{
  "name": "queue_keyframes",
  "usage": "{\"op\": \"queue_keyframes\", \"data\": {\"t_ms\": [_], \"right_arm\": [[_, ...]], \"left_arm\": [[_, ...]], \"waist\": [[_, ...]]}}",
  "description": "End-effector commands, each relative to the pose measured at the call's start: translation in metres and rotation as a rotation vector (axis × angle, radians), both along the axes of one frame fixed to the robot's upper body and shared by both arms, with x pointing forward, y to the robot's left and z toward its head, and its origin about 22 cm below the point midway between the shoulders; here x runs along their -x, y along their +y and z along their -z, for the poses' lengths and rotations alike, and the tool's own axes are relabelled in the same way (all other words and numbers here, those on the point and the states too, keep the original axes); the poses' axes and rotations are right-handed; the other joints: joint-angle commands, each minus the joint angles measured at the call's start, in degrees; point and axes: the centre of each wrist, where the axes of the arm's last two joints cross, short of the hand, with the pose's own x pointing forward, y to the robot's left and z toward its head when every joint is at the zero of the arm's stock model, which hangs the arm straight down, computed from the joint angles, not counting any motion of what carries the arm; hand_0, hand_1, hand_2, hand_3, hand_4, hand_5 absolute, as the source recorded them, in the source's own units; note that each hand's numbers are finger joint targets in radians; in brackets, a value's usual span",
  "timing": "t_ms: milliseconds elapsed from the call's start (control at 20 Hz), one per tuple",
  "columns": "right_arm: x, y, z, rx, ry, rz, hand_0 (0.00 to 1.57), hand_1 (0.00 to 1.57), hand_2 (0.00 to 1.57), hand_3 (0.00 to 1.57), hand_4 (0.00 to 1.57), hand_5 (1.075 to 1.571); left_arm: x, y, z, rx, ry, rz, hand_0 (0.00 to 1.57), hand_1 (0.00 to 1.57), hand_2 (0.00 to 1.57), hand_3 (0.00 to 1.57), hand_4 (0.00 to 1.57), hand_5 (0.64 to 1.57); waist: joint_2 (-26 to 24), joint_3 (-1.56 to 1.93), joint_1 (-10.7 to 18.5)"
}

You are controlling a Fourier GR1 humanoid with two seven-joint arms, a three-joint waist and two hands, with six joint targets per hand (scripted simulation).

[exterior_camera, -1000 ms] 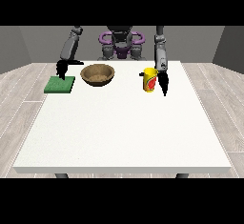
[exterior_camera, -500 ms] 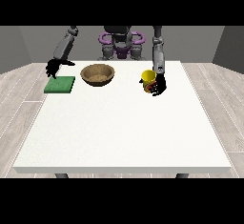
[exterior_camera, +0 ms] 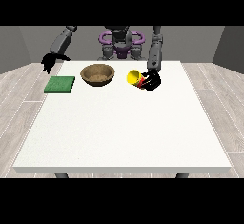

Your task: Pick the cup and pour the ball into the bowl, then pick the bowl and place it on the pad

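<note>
So my hand at the view's right (exterior_camera: 152, 81) is wrapped around the cup (exterior_camera: 135, 77), which is yellow with a bit of red showing near my fingers. The cup is tipped partway over, mouth pointing toward the bowl (exterior_camera: 97, 74), and it sits up off the white bench (exterior_camera: 124, 127), just beside the bowl but not over it. I can't spot the ball anywhere, so no idea if it's in the cup or not. If there's any writing or logo on the cup, it's too small for me to read.

The bowl is brown, upright, sitting on the bench near the far edge, between the cup and the green pad (exterior_camera: 60, 84). The pad lies flat near the far corner at the view's left, close to the bowl but not touching it.

My other hand at the view's left (exterior_camera: 47, 62) hangs above and behind the pad, holding nothing; I can't tell how its fingers are set.
</note>
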Motion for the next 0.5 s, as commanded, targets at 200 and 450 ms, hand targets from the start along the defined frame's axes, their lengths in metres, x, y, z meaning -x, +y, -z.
{"op": "queue_keyframes", "data": {"t_ms": [200, 450], "right_arm": [[-0.006, 0.016, 0.023, 0.003, 0.147, 0.006, 0.00, 0.00, 0.19, 0.00, 0.29, 1.548], [0.004, 0.010, 0.043, -0.025, 0.230, 0.038, 0.00, 0.00, 0.20, 0.15, 0.34, 1.551]], "left_arm": [[0.001, -0.022, 0.011, -0.401, 0.193, -0.076, 1.44, 1.44, 1.57, 1.57, 1.21, 1.562], [0.005, -0.050, 0.025, -0.671, 0.286, -0.048, 1.41, 1.41, 1.57, 1.57, 1.14, 1.570]], "waist": [[-10.4, -0.20, 2.5], [-16.1, -0.12, 4.2]]}}
